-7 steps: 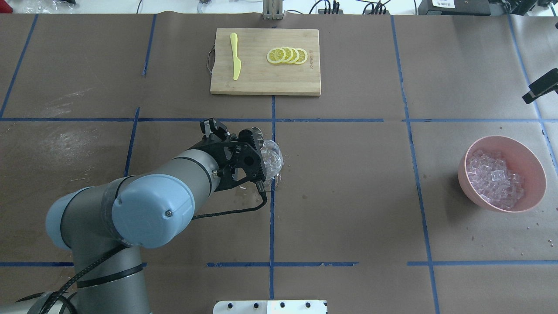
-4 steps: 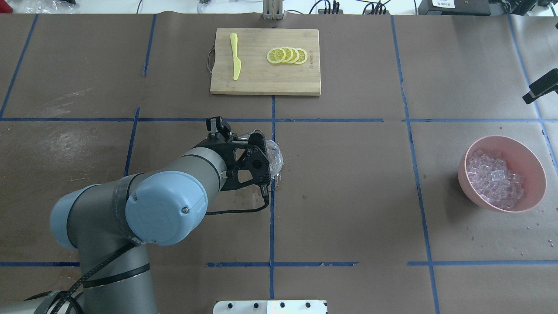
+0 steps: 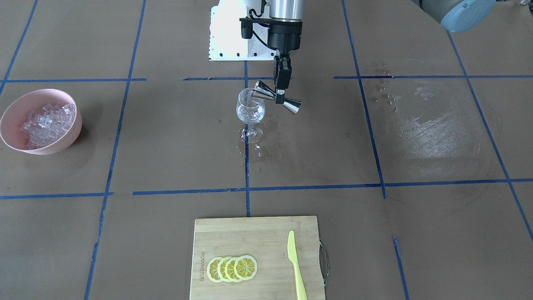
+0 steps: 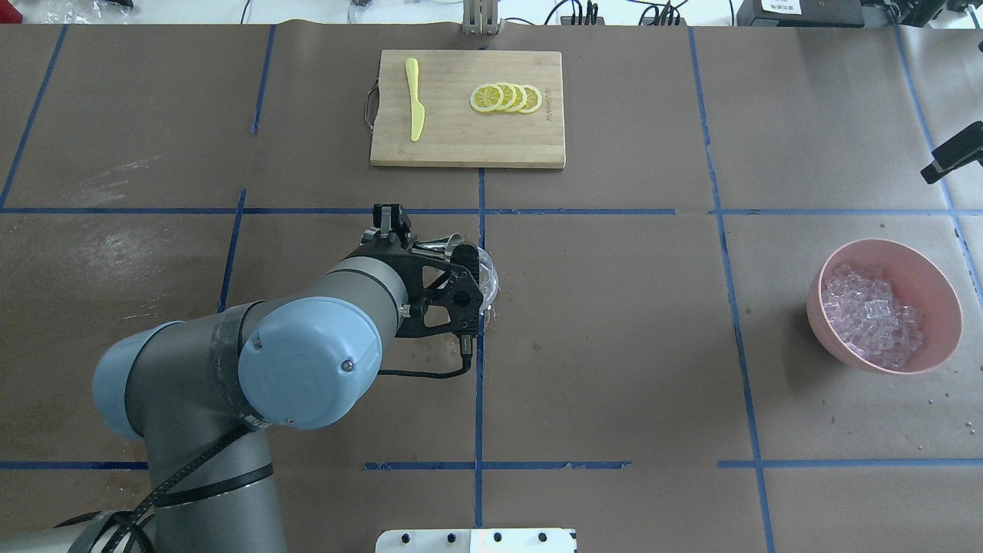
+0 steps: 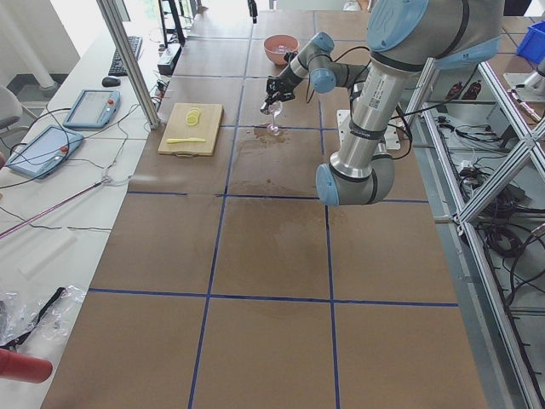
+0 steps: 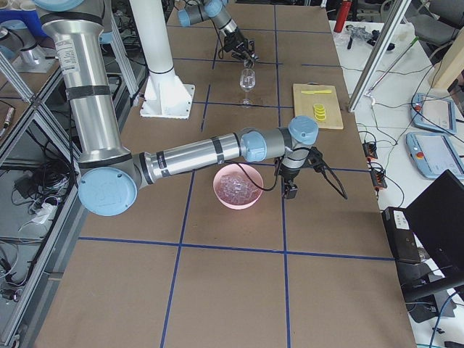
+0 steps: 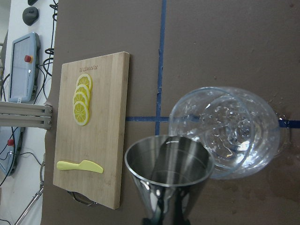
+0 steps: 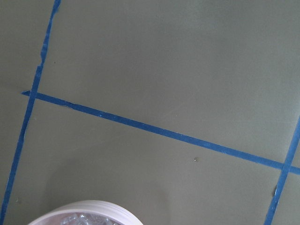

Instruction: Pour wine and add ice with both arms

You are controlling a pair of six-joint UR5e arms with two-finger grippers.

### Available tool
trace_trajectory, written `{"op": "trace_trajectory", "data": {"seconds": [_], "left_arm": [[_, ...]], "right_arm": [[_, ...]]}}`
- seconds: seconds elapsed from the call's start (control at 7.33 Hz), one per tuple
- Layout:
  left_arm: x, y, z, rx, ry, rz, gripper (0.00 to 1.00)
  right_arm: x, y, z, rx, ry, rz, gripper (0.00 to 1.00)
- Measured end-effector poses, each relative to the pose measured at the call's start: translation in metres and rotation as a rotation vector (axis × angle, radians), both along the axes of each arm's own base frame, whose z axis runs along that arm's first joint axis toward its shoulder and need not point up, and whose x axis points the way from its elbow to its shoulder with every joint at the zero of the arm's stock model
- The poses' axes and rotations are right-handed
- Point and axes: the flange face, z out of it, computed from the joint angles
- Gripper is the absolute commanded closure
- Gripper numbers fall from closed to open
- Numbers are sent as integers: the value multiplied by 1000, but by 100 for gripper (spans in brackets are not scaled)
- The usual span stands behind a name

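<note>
The left hand has stayed in place by the wine glass (image 3: 250, 111) over the last second, and its wrist has rolled. The left hand (image 3: 281, 94) pinches a steel jigger (image 3: 293, 106) at the waist, tilted, with its mouth at the glass's rim. A little wine (image 7: 233, 133) sits in the glass, just below and beside that hand. The ice (image 3: 43, 121) lies heaped in a pink bowl (image 3: 56, 146), well apart at the robot's right end of the tabletop (image 3: 166, 137). The right hand (image 6: 290, 190) hangs near the bowl; it is spread.
</note>
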Motion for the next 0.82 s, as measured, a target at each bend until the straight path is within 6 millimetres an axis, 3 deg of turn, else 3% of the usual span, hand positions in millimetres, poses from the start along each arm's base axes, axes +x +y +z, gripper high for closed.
{"op": "trace_trajectory", "data": {"seconds": [0.82], "left_arm": [[3,-3,-12,85,-166,67,100]], "right_arm": [[0,1,2,-4,0,0,0]]}}
